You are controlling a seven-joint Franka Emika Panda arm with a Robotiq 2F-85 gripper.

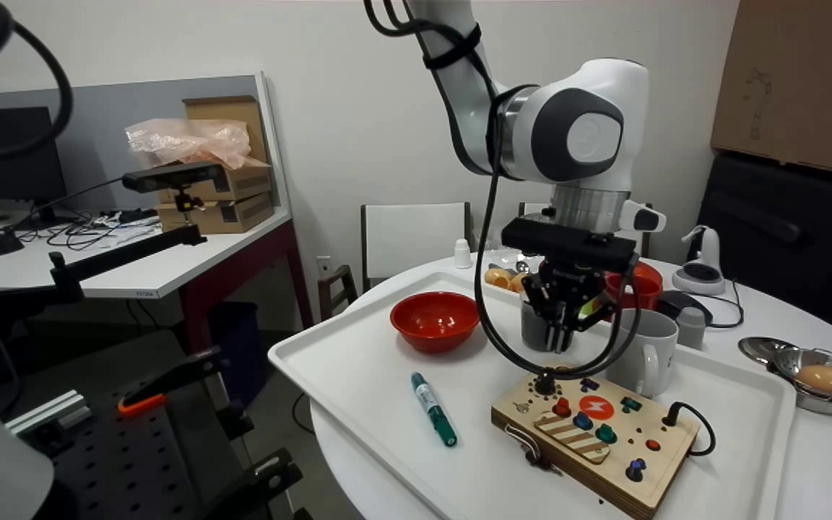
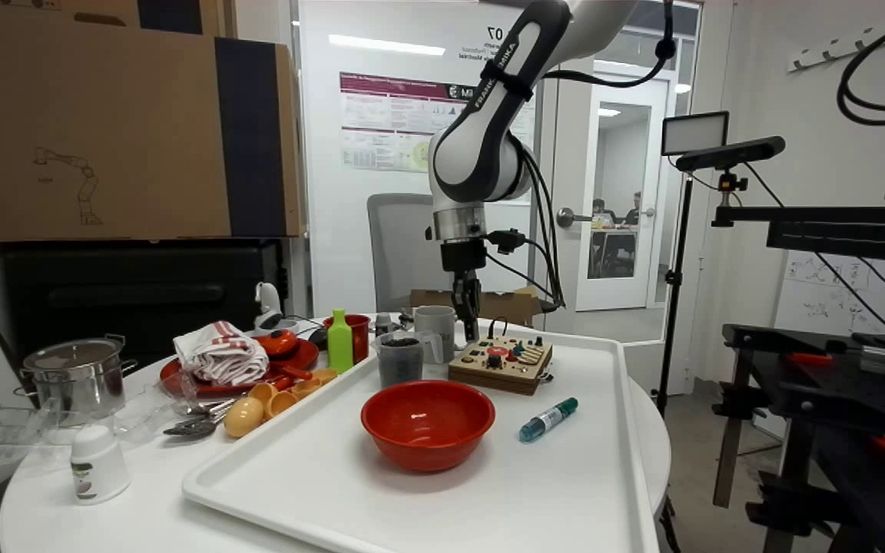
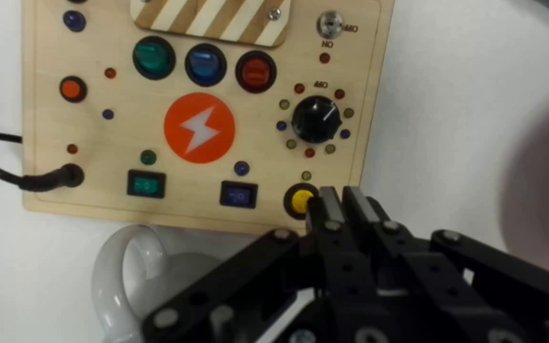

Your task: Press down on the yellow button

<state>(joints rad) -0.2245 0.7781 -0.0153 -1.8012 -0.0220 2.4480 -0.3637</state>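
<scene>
Yellow button [image 3: 301, 200], probably springy, is best pressed at its centre, ungrasped; near it, empty jaws are set almost together.

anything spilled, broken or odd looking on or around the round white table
I see no clear spill. The oddest spot is beside the large white rectangular tray: tan egg-shaped half shells lie loose on the table, hollows showing, as if cracked. They may be toys made that way; I can't tell if anything is broken.
</scene>
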